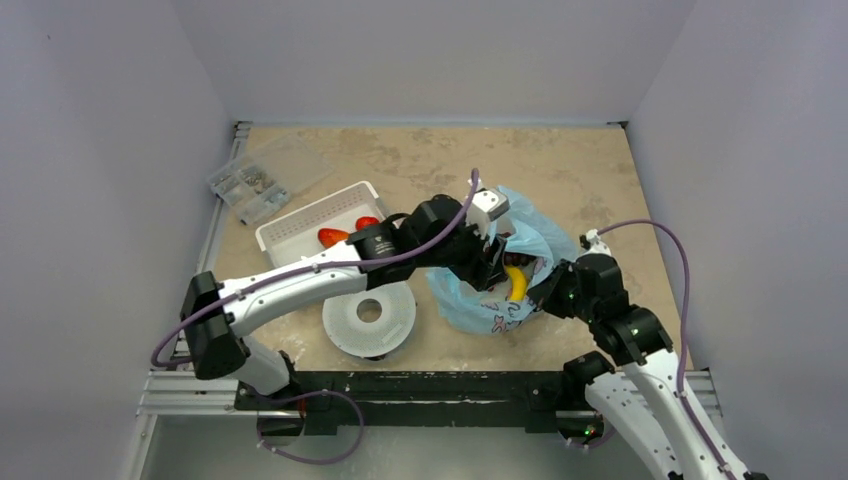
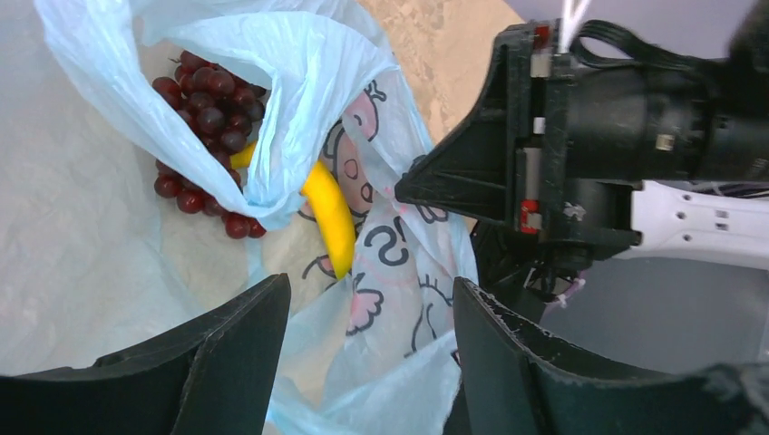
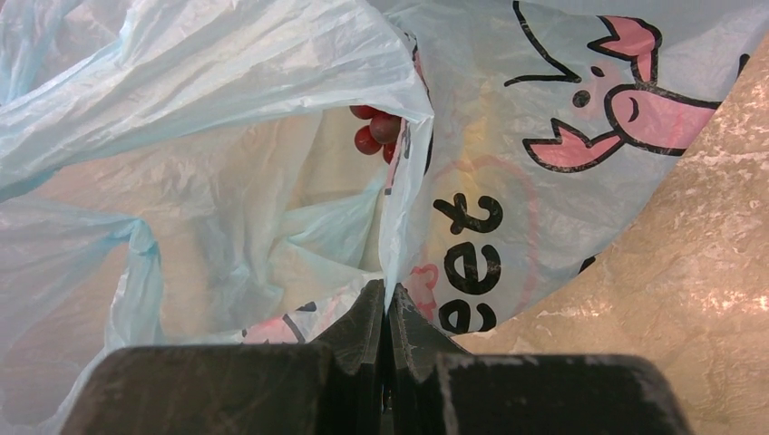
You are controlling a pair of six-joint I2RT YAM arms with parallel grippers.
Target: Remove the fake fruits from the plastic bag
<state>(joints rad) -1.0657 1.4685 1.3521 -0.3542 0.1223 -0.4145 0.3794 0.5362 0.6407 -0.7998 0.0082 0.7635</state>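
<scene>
Counter: carries all items.

Plastic bag: lies right of centre with its mouth held up. Both arms meet at it.

White slotted basket: stands left of the bag and close beside it. It holds two red fruits. A round perforated disc lies near the basket, and a clear parts box sits in the far left corner. Neither is in the way.

Right tool: jaws closed together, pinching the bag's rim and holding the mouth open.

Left tool: jaws wide, gripping nothing, poised at the bag mouth and much the nearer to the contents.

Yellow piece: inside the bag, straight ahead of the left tool. Its near tip points at the gap between the jaws. Its long axis runs roughly along the line of approach, so the jaws would close across its narrow width.

Dark grapes: deeper in the bag, beyond and left of the yellow piece.

Obstruction: a fold of bag film drapes over the yellow piece's far end and part of the grapes. The right arm's wrist stands close on the right. In my judgement, catching film with the fruit is the main risk.
</scene>
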